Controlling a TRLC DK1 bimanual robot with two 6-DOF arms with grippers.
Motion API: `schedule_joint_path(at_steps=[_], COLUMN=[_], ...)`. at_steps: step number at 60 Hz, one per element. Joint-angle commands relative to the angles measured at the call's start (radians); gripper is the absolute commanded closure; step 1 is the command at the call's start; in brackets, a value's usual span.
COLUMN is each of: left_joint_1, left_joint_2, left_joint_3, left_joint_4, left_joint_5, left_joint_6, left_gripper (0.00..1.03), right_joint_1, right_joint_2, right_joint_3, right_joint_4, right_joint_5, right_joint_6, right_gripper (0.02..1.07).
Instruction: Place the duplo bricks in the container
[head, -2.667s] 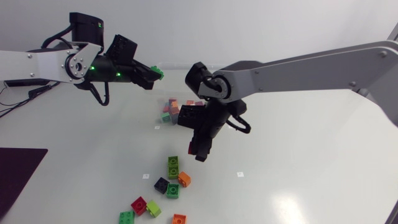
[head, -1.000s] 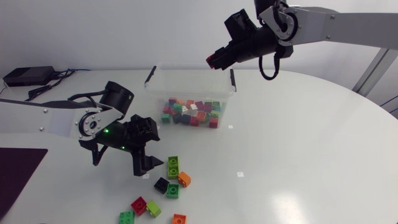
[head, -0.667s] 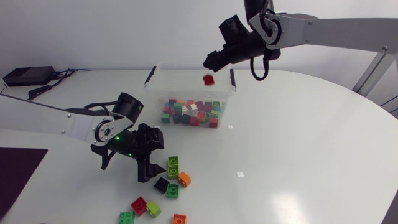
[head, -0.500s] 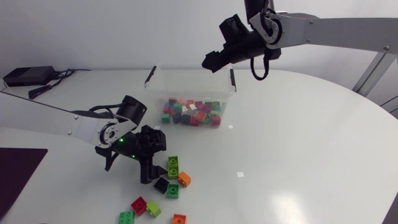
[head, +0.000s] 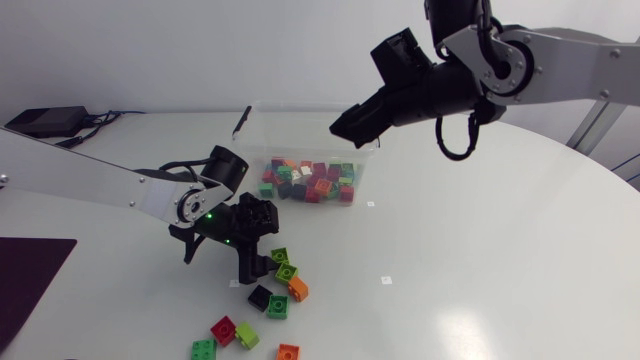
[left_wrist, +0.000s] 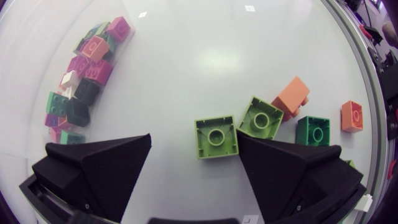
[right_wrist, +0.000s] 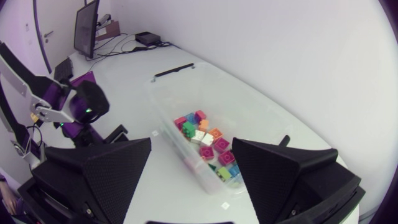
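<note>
A clear container (head: 300, 140) at the back of the table holds several coloured duplo bricks (head: 308, 182). My right gripper (head: 345, 125) hangs open and empty above its right rim; from that wrist I look down on the container (right_wrist: 186, 99) and its bricks (right_wrist: 208, 143). My left gripper (head: 262, 255) is low on the table, open, with a light green brick (left_wrist: 216, 137) between its fingers, close against one finger and apart from the other. A second light green brick (left_wrist: 261, 118) lies just beyond, beside an orange one (left_wrist: 291, 96).
More loose bricks lie toward the front: a black one (head: 260, 297), a dark green one (head: 277, 306), a red one (head: 223, 330) and an orange one (head: 288, 352). A dark mat (head: 30, 280) covers the front left corner. A black box (head: 45, 120) with cables sits at the back left.
My right gripper opened and let a red brick fall into the container, then shifted right. My left arm slid right along the table until its fingers came around the light green brick.
</note>
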Motion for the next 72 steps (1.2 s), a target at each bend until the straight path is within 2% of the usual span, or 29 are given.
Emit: schedule_joint_path(at_steps=[1,8,14,22,27,29,30,52,61,72], left_joint_1=[-0.01,-0.01,-0.01,-0.009,-0.009,-0.007,-0.005,0.039,0.08,0.151], left_joint_2=[0.035,0.042,0.047,0.047,0.045,0.044,0.042,-0.073,-0.129,-0.208], left_joint_3=[0.019,0.024,0.031,0.033,0.031,0.031,0.031,-0.018,-0.038,-0.021], left_joint_4=[0.006,0.006,0.004,0.003,-0.005,-0.005,-0.006,-0.06,-0.069,-0.071], left_joint_5=[0.012,0.012,0.026,0.049,0.058,0.06,0.06,0.06,0.06,0.071], left_joint_6=[0.018,0.018,0.007,-0.01,-0.01,-0.01,-0.01,-0.011,-0.022,-0.106], left_gripper=[0.13,0.19,0.3,0.5,0.68,0.8,0.82,0.85,0.85,0.85], right_joint_1=[0.041,0.089,0.124,0.158,0.162,0.164,0.165,0.328,0.368,0.417], right_joint_2=[-0.053,-0.105,-0.131,-0.16,-0.169,-0.169,-0.171,-0.102,-0.013,0.053], right_joint_3=[-0.089,-0.17,-0.224,-0.29,-0.325,-0.339,-0.347,-0.402,-0.388,-0.373], right_joint_4=[0.003,-0.011,-0.02,-0.04,-0.054,-0.058,-0.058,-0.066,-0.058,-0.063], right_joint_5=[0.003,0.016,0.032,0.055,0.053,0.053,0.053,0.147,0.173,0.202], right_joint_6=[-0.003,-0.005,0.0,0.003,0.004,0.007,0.01,0.115,0.158,0.191], right_gripper=[0.13,0.13,0.13,0.13,0.13,0.13,0.13,0.13,0.13,0.15])
